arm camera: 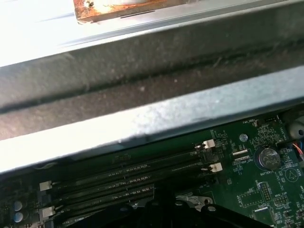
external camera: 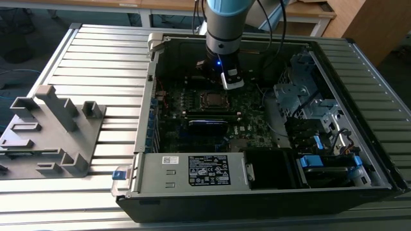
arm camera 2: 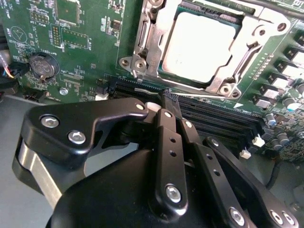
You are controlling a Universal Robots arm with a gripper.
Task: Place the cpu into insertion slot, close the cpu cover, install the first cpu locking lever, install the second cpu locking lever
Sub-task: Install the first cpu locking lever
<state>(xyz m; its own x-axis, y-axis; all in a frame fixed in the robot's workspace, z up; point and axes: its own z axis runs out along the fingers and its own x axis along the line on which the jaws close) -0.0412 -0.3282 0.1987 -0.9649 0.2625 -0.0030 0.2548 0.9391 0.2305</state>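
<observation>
Currently cpu seen seated in slot, cover lying down around its edges. Jaws seen shut, nothing held, tips just beside slot. Cpu judged light, stiff, fragile underneath: best gripped by opposite edges only.

Open computer case on slatted table, grey fixture beside it

Light: bright on the table beside the computer case; case interior shadowed. Glare: cpu top washed pale in the second wrist view; case wall sheened white in the first wrist view
</observation>
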